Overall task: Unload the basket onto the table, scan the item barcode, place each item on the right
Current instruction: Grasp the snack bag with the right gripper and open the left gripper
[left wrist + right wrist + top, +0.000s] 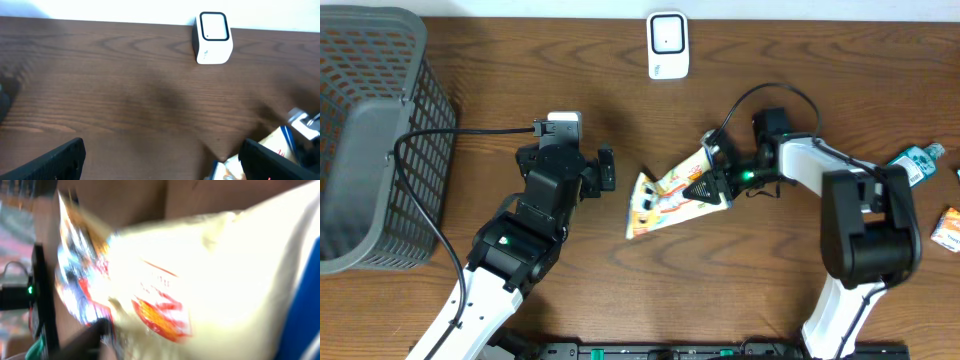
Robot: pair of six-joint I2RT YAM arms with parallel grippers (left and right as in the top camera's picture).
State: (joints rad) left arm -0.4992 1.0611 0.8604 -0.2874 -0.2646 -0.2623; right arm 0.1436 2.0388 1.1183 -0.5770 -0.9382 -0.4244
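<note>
The item is a yellow and white snack packet [665,200] with red print, lying mid-table. My right gripper [717,183] is at its right end, the fingers around the packet's edge. In the right wrist view the packet [225,265] fills the blurred frame, with one dark finger [85,340] against it; whether the grip has closed does not show. The white scanner [667,45] stands at the far edge, also in the left wrist view as a white scanner [214,37]. My left gripper [567,163] hangs open and empty left of the packet [277,142].
A grey mesh basket [370,130] takes up the far left. A blue-green bottle [920,160] and a small orange box [948,228] lie at the right edge. The wooden table [500,60] runs bare between the left gripper and the scanner.
</note>
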